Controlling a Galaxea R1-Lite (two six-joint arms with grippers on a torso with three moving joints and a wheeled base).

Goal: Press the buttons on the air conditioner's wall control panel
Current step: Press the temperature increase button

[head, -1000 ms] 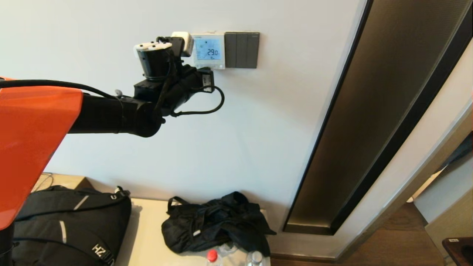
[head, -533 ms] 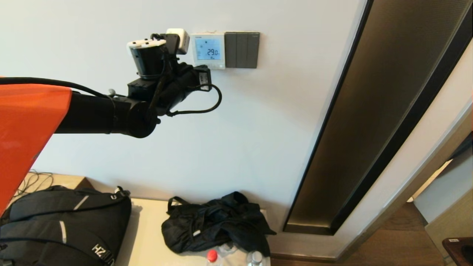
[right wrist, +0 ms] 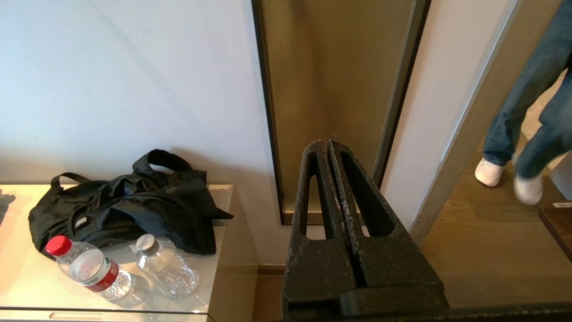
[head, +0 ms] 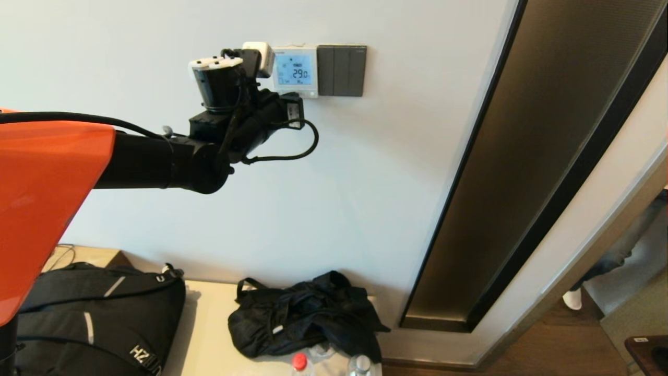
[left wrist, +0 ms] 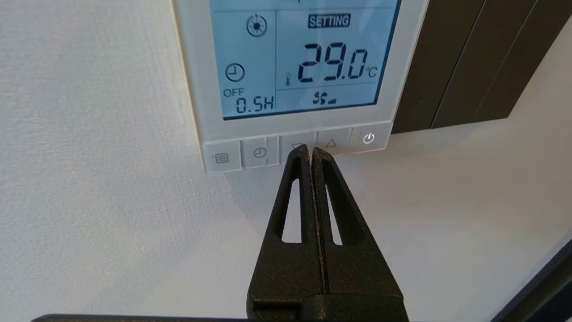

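Here your left gripper (left wrist: 311, 149) has its two black slotted fingers pressed together with nothing between them, and the joined tip sits on the row of small white buttons at the foot of the white wall control panel with the blue backlit display (left wrist: 295, 67), which is mounted on the pale wall (left wrist: 89, 134) just beside a dark grey bank of rocker switches (left wrist: 456, 67). The tip covers the down-arrow button (left wrist: 292, 146) and lies right at its seam with the up-arrow button (left wrist: 330, 143). If you drift sideways you may press both or the wrong one. Push too hard and the tip could slide off onto the wall below. Your right gripper (right wrist: 326, 145), fingers also closed on nothing, hangs parked well away, facing the bronze mesh panel (right wrist: 321, 89)
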